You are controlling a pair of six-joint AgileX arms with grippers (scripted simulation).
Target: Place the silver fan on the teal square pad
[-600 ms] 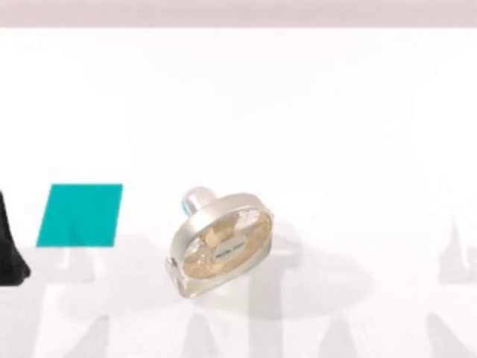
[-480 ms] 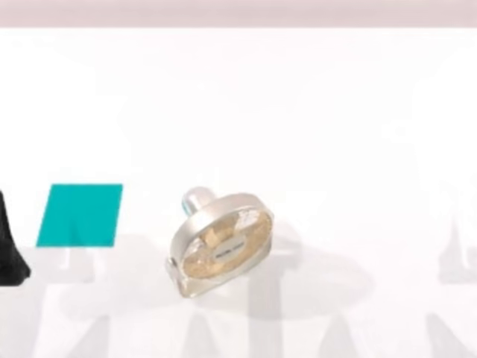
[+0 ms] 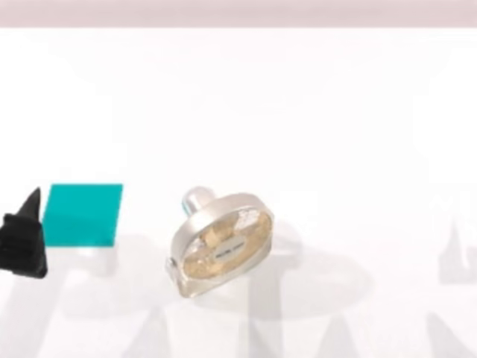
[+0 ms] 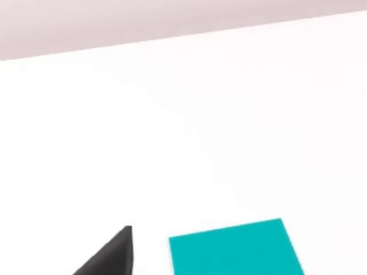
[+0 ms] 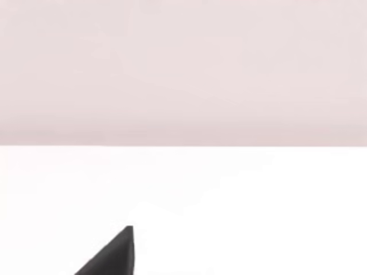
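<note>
The silver fan [image 3: 221, 245] is seen lying tilted on the white table [image 3: 313, 134], near the middle of the top view, with its grille face turned upward and its short stub pointing toward the far edge. The teal square pad [image 3: 82, 215] is laid flat to the left of the fan, apart from it and bare. The left gripper [image 3: 24, 242] is found at the table's left edge, just beside the pad's left side; whether it is released or clenched cannot be told, and nothing is seen grasped. In the left wrist view 1 dark fingertip [image 4: 112, 255] is shown beside the pad [image 4: 235, 249]. The right gripper [image 5: 112, 255] is parked off to the right.
</note>
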